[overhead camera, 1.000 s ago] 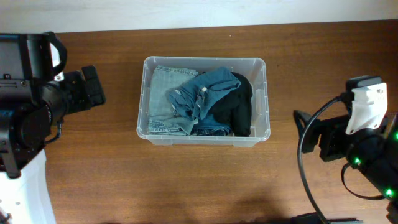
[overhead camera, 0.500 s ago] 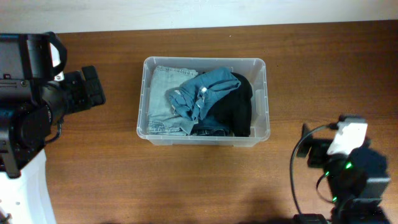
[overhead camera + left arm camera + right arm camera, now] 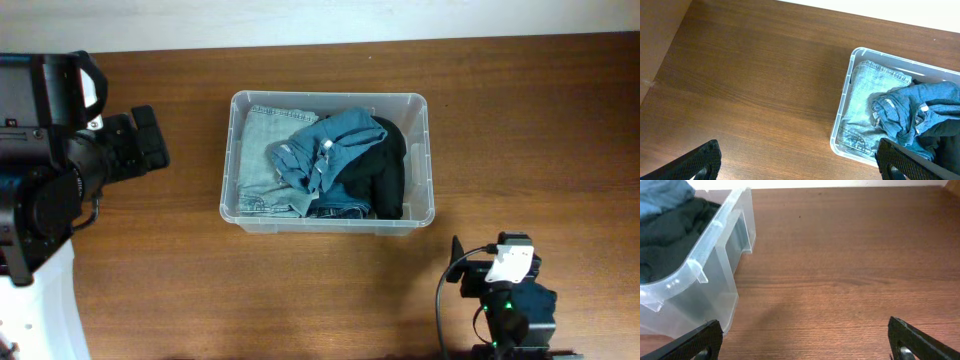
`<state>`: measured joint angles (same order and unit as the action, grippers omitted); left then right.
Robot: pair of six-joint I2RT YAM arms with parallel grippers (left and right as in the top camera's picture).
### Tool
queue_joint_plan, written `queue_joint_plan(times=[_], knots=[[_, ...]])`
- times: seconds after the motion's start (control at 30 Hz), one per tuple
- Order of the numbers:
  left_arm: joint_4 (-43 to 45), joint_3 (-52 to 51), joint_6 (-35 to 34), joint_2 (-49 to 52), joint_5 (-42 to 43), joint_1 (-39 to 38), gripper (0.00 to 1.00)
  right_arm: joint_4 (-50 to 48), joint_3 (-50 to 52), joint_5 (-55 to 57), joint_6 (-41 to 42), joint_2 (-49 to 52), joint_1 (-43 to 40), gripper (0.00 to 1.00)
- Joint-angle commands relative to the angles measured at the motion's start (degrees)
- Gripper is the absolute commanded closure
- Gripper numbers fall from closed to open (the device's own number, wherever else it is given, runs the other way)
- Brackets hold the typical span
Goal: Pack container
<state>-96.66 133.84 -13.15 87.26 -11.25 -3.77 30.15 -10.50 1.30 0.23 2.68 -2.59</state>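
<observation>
The clear plastic container [image 3: 425, 160] stands at the table's middle. It holds light denim jeans [image 3: 255, 150], a blue denim garment [image 3: 335, 145] and a black garment [image 3: 385, 175]. It also shows in the left wrist view [image 3: 842, 127] and the right wrist view [image 3: 715, 240]. My left gripper [image 3: 800, 162] is open and empty, left of the container above bare wood. My right gripper [image 3: 805, 340] is open and empty, off the container's right front corner. In the overhead view the left arm [image 3: 110, 150] sits at the left and the right arm [image 3: 505, 290] at the bottom right.
The brown wooden table [image 3: 520, 120] reaches a pale wall strip [image 3: 300, 20] at the far edge. A brown side surface [image 3: 660, 30] shows at the left in the left wrist view.
The right arm has drawn back from the right edge down to the table's front right. The left arm and the container have not moved.
</observation>
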Motion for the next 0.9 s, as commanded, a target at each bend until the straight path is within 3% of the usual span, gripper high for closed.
queue_joint_plan(times=[0.0, 0.87], knots=[[0.00, 0.42, -0.52, -0.07, -0.59, 0.20, 0.01, -4.92, 3.26, -0.87, 0.63, -0.68, -0.50, 0.02], [-0.02, 0.42, -0.52, -0.07, -0.59, 0.20, 0.01, -5.55, 3.34, -0.87, 0.63, -0.76, -0.44, 0.02]])
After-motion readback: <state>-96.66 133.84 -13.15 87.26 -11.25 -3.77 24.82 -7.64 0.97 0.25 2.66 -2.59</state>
